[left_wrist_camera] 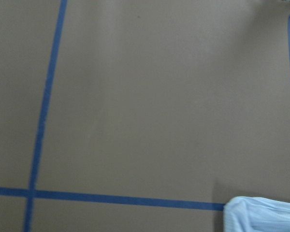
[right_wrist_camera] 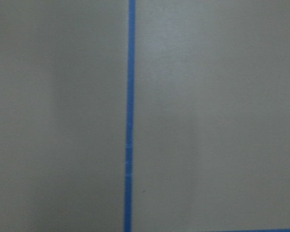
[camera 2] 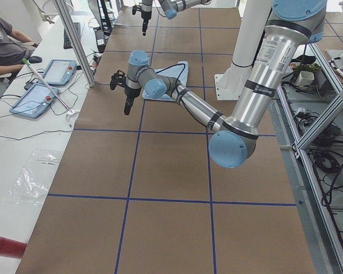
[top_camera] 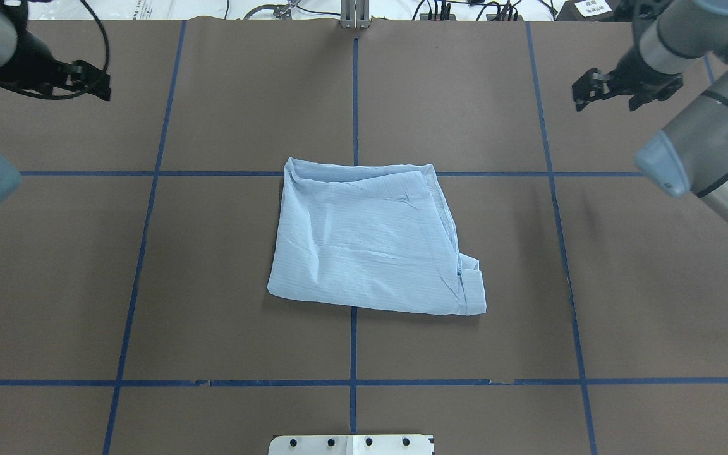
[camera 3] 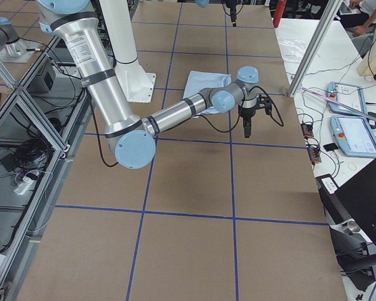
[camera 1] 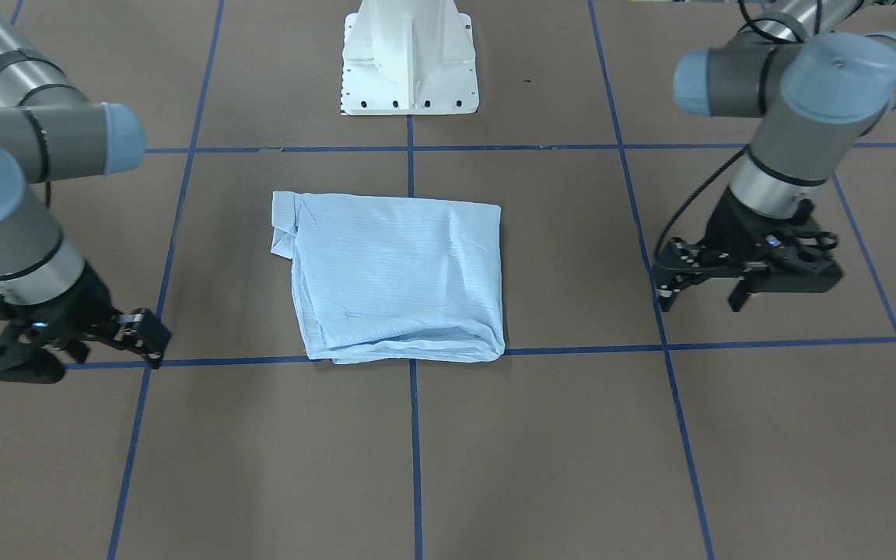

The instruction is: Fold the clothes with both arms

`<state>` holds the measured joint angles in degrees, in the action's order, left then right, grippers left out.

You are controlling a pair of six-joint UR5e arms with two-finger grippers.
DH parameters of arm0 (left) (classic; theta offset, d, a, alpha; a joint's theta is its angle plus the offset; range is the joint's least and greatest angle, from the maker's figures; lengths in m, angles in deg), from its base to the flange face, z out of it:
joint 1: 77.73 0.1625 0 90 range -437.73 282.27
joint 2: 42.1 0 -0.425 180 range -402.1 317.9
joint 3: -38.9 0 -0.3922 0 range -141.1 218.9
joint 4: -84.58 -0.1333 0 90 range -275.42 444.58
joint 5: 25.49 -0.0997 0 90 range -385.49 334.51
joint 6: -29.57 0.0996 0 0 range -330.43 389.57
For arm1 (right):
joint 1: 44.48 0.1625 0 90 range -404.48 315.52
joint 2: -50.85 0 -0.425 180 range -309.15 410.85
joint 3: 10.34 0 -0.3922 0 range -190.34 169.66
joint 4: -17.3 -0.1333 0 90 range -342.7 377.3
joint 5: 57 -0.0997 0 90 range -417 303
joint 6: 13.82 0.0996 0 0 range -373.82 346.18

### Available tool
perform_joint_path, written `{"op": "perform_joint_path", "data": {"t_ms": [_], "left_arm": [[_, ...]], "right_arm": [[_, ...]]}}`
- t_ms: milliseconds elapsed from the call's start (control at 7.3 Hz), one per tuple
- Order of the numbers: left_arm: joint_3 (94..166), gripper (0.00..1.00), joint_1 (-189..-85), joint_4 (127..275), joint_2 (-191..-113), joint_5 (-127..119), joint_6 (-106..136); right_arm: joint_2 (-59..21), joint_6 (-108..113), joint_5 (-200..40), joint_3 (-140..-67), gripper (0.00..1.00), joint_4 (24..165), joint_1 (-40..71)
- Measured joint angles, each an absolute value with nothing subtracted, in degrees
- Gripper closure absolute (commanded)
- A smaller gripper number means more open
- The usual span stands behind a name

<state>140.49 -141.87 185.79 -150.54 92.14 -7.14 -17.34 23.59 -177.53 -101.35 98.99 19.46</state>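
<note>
The clothes, one light-blue pinstriped shirt [camera 1: 397, 276] [top_camera: 370, 243], lie folded into a rough rectangle at the table's middle, with a cuff or hem sticking out at one corner. Both grippers hover above the table, well apart from the cloth. My left gripper [camera 1: 703, 299] [top_camera: 95, 82] [camera 2: 123, 94] stands open and holds nothing, off the shirt's left side. My right gripper [camera 1: 117, 356] [top_camera: 605, 104] [camera 3: 247, 119] is open too, off the shirt's right side. A corner of the shirt [left_wrist_camera: 266, 215] shows in the left wrist view; the right wrist view shows only bare table.
Blue tape lines [top_camera: 354, 95] divide the brown table [top_camera: 212, 284] into squares. The white pedestal [camera 1: 409, 62] stands behind the shirt. Beyond the far edge, a side bench holds tablets [camera 2: 57, 71] and cables, and a person [camera 2: 3, 43] sits there.
</note>
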Motion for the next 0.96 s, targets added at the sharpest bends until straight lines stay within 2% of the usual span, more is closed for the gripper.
{"op": "perform_joint_path", "data": {"t_ms": [548, 959], "left_arm": [[140.8, 0.0, -156.3, 186.5, -136.7, 98.5, 22.0], [138.8, 0.0, -158.3, 193.1, -132.3, 98.3, 25.9]], "right_arm": [[-32.0, -8.5, -187.8, -101.8, 0.0, 98.9, 34.8], [-35.7, -14.3, -188.5, -99.8, 0.0, 98.2, 38.0]]}}
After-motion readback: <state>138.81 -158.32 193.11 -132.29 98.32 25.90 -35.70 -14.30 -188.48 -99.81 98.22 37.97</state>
